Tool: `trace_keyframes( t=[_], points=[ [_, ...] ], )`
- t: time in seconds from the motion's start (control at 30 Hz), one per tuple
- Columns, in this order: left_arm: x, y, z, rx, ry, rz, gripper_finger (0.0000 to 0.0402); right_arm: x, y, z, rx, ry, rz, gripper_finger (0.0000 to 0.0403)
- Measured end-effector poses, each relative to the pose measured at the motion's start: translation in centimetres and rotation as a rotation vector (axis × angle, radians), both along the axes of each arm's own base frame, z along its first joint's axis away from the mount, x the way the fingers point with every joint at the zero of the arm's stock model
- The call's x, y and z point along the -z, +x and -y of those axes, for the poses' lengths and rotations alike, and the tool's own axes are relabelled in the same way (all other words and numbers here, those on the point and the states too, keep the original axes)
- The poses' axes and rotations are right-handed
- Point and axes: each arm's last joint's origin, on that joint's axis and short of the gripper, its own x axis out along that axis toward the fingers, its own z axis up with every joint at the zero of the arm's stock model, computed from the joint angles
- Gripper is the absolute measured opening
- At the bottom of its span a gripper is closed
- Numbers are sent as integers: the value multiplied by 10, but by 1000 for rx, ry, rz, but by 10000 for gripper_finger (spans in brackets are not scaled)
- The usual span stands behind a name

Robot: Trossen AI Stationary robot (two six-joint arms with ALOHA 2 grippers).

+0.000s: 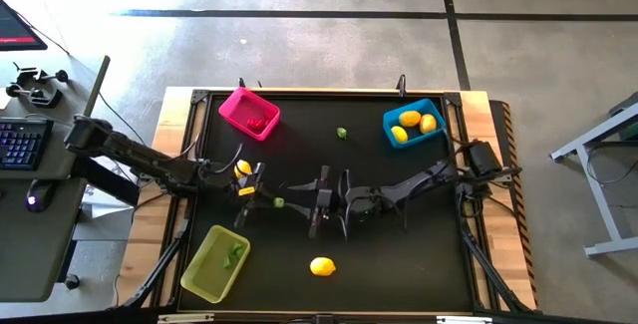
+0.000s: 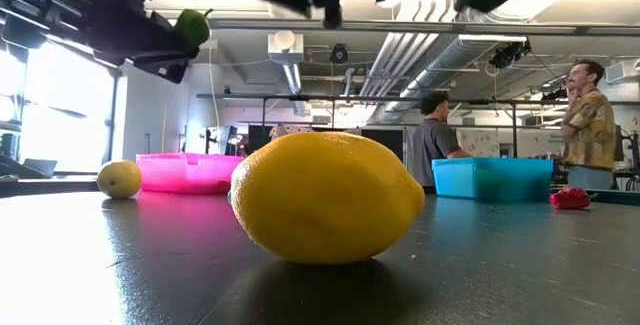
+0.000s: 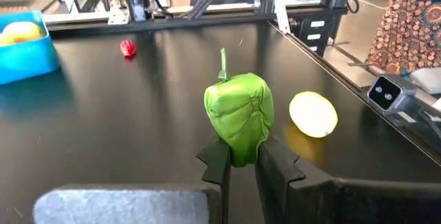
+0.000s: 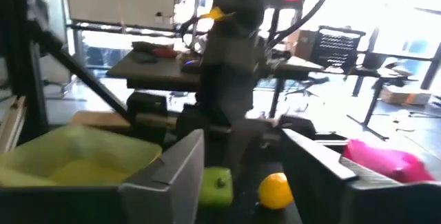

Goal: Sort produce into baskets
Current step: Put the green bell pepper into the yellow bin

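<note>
Clamping the green pepper (image 3: 239, 115) tight in my left gripper (image 3: 242, 160) above mid-table, right gripper (image 4: 242, 172) spread empty just beside, lemon (image 1: 322, 266) lying alone near the front edge.

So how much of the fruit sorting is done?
Partly done. The blue basket holds yellow lemons, the pink basket something red, the yellow-green basket a green piece. The left pincer holds a green pepper. Lemons and a green piece are left on the table.
</note>
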Motion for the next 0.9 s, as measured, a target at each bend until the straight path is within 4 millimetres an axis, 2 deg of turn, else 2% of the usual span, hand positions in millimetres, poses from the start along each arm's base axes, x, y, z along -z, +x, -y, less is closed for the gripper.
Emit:
trace_keyframes(
  t=[0.13, 0.27, 0.47, 0.63, 0.8, 0.9],
  points=[
    [-3, -8, 0, 28, -63, -52, 31, -13, -6, 0, 50, -8, -19, 207],
    [-16, -11, 9, 129, -139, -131, 31, -22, -12, 3, 75, -26, -77, 212],
    [-37, -18, 32, 263, -138, -312, 31, -18, -14, 9, 93, -52, -162, 211],
    [-50, -35, 49, 279, -91, -530, 31, -13, -14, 12, 100, -67, -221, 211],
    [-44, -61, 62, 284, -42, -761, 30, -9, -15, 12, 111, -55, -249, 211],
    [-39, -76, 73, 328, 25, -830, 30, -7, -16, 12, 132, -63, -269, 211]
  ],
)
